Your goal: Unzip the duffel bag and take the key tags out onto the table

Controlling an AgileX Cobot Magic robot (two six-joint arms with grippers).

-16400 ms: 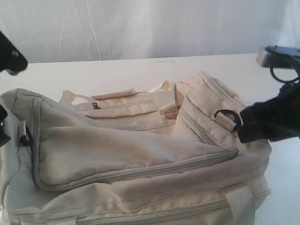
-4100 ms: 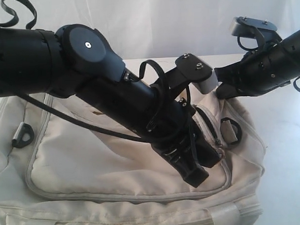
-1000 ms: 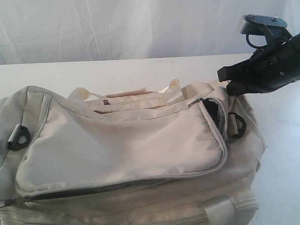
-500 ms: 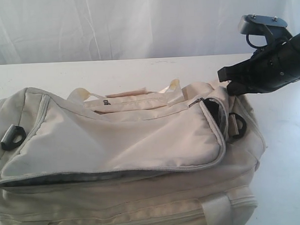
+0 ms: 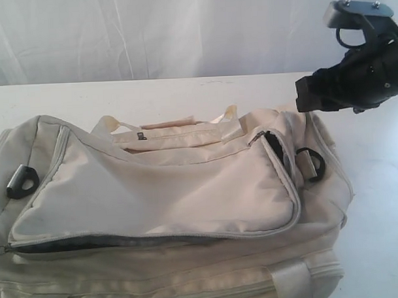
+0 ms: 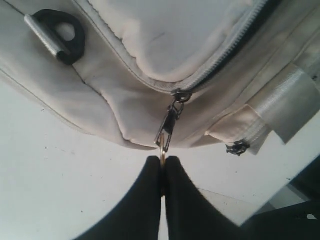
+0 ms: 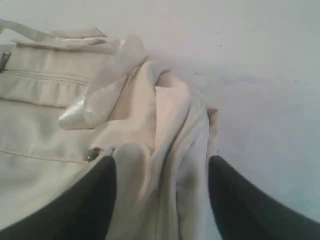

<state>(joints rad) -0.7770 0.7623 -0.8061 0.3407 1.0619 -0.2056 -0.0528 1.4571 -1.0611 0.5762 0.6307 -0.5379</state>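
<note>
The cream duffel bag [image 5: 168,189] lies across the white table [image 5: 151,98]. Its long grey zipper gapes along the front, showing a dark slit [image 5: 91,242]. In the left wrist view my left gripper [image 6: 162,161] is shut on the metal zipper pull [image 6: 168,129] at the bag's corner, out of the exterior view. My right gripper [image 5: 303,95] hovers above the bag's right end. In the right wrist view it [image 7: 161,167] is open, its fingers [image 7: 102,185] on either side of a bunched fold of bag fabric [image 7: 175,130]. The key tags are hidden.
A black D-ring [image 5: 21,181] sits on the bag's left end and another [image 5: 310,162] on the right end. Webbing handles [image 5: 165,129] lie on top. A second zipper slider [image 6: 237,148] hangs near a strap. White curtain backs the table.
My right gripper is opening, has let go of the bag's right end and risen slightly. The left gripper drew the zipper pull leftward, so the front slit now reaches the bag's left corner.
</note>
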